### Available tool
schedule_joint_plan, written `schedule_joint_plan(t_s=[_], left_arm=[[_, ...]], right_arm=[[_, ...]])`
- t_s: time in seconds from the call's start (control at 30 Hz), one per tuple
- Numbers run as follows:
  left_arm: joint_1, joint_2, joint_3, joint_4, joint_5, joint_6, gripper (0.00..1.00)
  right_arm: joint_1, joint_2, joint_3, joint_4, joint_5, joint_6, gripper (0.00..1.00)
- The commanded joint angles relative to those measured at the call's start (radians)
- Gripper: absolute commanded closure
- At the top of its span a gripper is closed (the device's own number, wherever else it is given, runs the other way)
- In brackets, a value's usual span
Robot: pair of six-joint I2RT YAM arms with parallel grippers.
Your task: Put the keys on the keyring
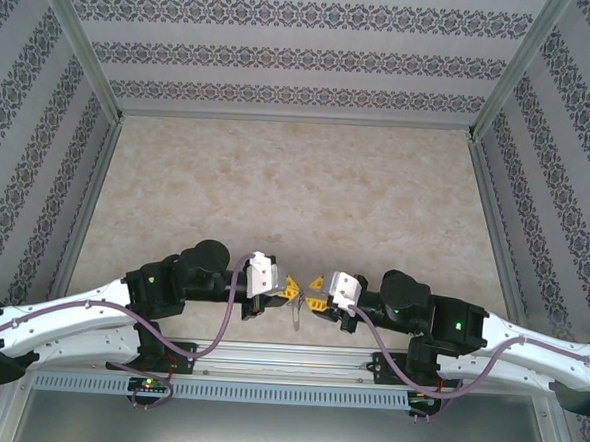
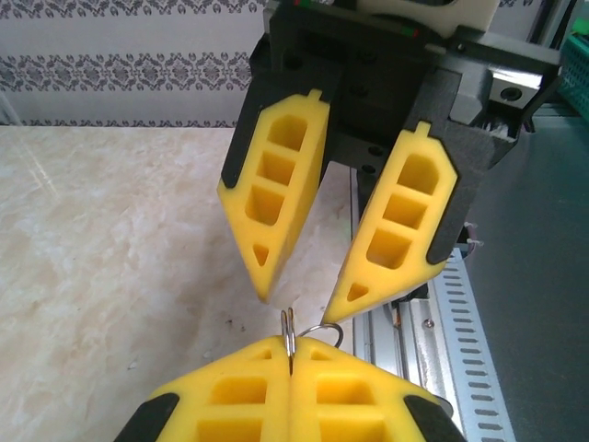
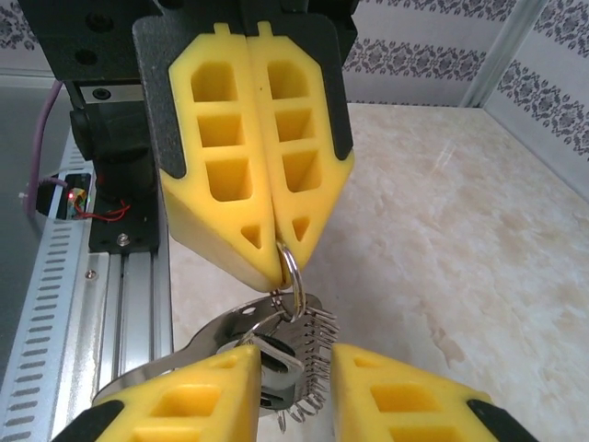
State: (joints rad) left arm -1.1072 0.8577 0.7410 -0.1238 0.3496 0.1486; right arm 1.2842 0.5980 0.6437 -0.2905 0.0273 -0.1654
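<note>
My left gripper [image 2: 291, 354] is shut on a thin metal ring of the keyring [image 2: 289, 330], which stands edge-on between its fingertips. In the right wrist view the left gripper [image 3: 281, 260] pinches that ring [image 3: 291, 269] from above. Below it hangs a shiny flat metal piece [image 3: 189, 350] and a row of small wire clips [image 3: 319, 354]. My right gripper [image 3: 294, 357] is open, with its fingers on either side of this hanging bunch. I cannot tell whether the keys are among the pieces. From above, the left gripper [image 1: 289, 289] and the right gripper [image 1: 313, 296] face each other tip to tip.
Both grippers hover over the marble tabletop [image 1: 297, 191] close to its near edge. The metal rail [image 1: 287, 359] and perforated strip [image 2: 460, 331] lie just in front of them. Patterned walls [image 1: 305, 56] close in the back and both sides.
</note>
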Motion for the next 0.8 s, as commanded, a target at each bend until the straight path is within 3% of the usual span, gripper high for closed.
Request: schedule_joint_plan(t_s=[0.0, 0.47, 0.77], left_arm=[[-0.013, -0.019, -0.013, 0.090, 0.048, -0.026, 1.00], [-0.013, -0.028, -0.029, 0.132, 0.087, -0.038, 1.00], [-0.013, -0.057, -0.095, 0.307, 0.125, -0.088, 1.00]], right_arm=[[-0.008, -0.006, -0.009, 0.057, -0.029, 0.014, 0.75], [-0.016, 0.023, -0.003, 0.079, -0.064, 0.016, 0.79], [-0.020, 0.015, 0.000, 0.090, -0.084, 0.012, 0.81]])
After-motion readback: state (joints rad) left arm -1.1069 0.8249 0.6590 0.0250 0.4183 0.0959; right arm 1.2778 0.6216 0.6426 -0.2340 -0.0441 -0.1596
